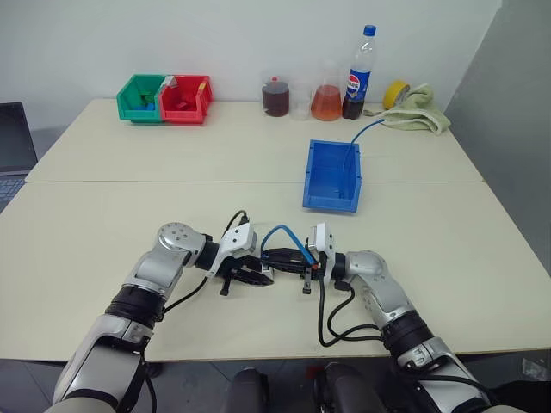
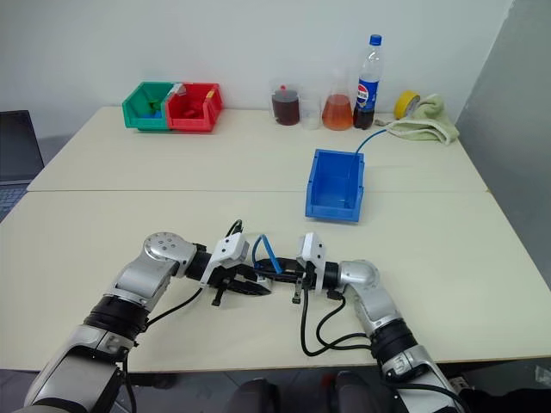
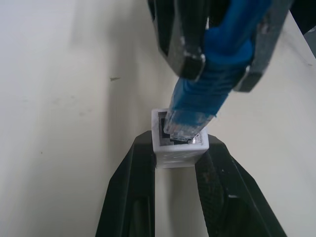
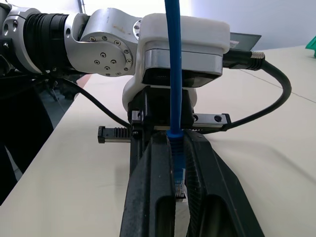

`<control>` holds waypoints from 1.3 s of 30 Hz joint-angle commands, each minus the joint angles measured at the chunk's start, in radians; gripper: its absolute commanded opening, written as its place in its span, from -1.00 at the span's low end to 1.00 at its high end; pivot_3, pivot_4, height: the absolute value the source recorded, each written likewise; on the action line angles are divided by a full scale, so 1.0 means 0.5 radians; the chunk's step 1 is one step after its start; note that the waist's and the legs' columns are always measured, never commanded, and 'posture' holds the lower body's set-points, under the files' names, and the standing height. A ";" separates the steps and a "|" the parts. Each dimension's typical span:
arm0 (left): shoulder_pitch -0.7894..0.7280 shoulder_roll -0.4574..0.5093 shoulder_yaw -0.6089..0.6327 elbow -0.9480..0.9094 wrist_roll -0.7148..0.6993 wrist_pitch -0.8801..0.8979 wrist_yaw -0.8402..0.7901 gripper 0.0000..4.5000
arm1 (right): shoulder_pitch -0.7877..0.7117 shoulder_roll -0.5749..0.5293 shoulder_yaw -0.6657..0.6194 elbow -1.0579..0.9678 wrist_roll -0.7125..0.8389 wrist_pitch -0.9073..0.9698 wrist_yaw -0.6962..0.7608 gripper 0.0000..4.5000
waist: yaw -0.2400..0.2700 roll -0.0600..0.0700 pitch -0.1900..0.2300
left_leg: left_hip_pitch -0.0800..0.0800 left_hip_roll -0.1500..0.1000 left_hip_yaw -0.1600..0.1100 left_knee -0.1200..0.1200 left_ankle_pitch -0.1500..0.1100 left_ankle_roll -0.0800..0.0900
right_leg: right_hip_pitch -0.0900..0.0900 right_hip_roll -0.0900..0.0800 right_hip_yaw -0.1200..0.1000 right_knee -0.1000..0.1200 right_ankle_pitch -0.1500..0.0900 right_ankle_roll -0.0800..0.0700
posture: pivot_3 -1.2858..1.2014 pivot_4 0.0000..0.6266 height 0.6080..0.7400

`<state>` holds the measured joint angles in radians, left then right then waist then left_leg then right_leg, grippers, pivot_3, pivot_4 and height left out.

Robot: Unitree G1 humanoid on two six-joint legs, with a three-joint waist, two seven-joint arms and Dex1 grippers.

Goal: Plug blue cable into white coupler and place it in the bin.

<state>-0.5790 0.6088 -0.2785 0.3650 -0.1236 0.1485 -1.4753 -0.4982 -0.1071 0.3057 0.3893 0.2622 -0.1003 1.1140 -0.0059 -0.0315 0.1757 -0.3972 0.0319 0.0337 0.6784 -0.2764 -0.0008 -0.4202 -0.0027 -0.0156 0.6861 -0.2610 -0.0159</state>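
Plug meets coupler between the two grippers

Head views: the left gripper [image 1: 258, 277] and right gripper [image 1: 288, 258] meet tip to tip, the blue cable [image 1: 284, 234] arching over them; the bin [image 1: 331, 176] stands well beyond. Left wrist view: its fingers [image 3: 133, 197] clamp the white coupler [image 3: 178, 148], the clear plug at its socket. Right wrist view: its narrow-set fingers [image 4: 148, 197] pinch the cable's plug end.

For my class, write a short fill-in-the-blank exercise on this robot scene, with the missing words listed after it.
1. The left gripper is shut on the white ____.
2. The right gripper holds the plug end of the blue ____ at the coupler's socket.
3. The bin standing alone past the grippers is ____ in colour.
4. Beside the green bin stands a ____ bin.

Missing words: coupler; cable; blue; red
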 commanded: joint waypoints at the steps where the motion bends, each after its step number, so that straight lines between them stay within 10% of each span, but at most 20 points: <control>1: -0.028 0.006 0.027 -0.055 -0.029 -0.072 -0.019 -0.65 | -0.022 0.002 0.041 0.043 0.009 0.123 0.106 -0.98 | 0.000 0.000 0.000 | 0.000 0.000 0.000 0.000 0.000 0.000 | 0.000 0.000 0.000 0.000 0.000 0.000 | 0.03 -0.52 1.00; 39: 0.000 0.007 0.054 -0.048 -0.019 -0.135 0.013 -0.65 | -0.017 -0.162 0.186 0.283 -0.251 0.025 0.241 -0.98 | -0.004 0.000 -0.001 | 0.014 -0.001 0.005 0.002 0.002 0.002 | 0.003 0.000 0.006 0.018 -0.002 -0.002 | 0.03 -0.52 1.00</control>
<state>-0.5630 0.6053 -0.2806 0.3717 -0.1109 0.0967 -1.4743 -0.5456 -0.1550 0.3297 0.4568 0.2162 -0.1424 1.1980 -0.0079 -0.0316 0.1754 -0.3901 0.0313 0.0365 0.6793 -0.2755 0.0000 -0.4186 -0.0029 -0.0122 0.6949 -0.2618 -0.0168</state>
